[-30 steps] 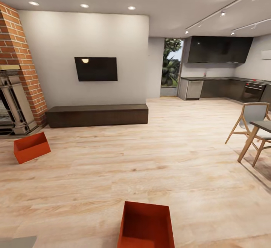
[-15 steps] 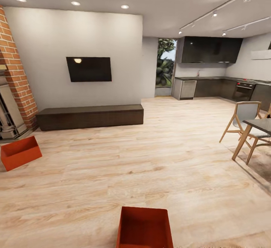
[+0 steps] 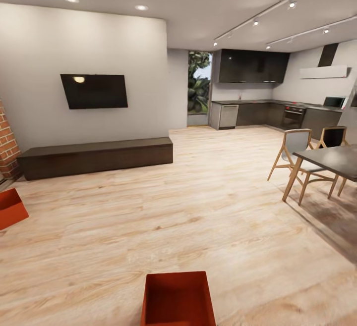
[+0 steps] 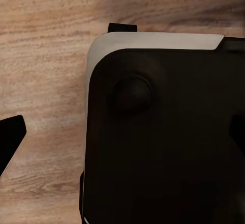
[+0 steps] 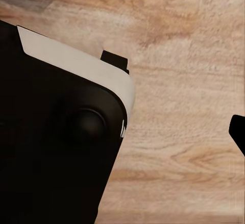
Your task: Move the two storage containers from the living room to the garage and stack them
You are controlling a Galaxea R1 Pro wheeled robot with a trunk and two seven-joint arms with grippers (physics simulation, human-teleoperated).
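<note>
One storage container (image 3: 178,298) sits on the living room's plank floor (image 3: 198,217) just ahead of the robot; the other (image 3: 10,208) lies far left, near the long dark bench (image 3: 96,156). They look stiff, light and open-topped, so a wall's upper rim seems the best hold. Whether either pincer is spread or pressed together I cannot tell.

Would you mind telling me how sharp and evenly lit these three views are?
Head view: sharp, evenly lit; a ceiling light glares on the TV, edges bow slightly. Left and right wrist views: soft wood-grain floor, with a dark robot part blocking much of each.
</note>
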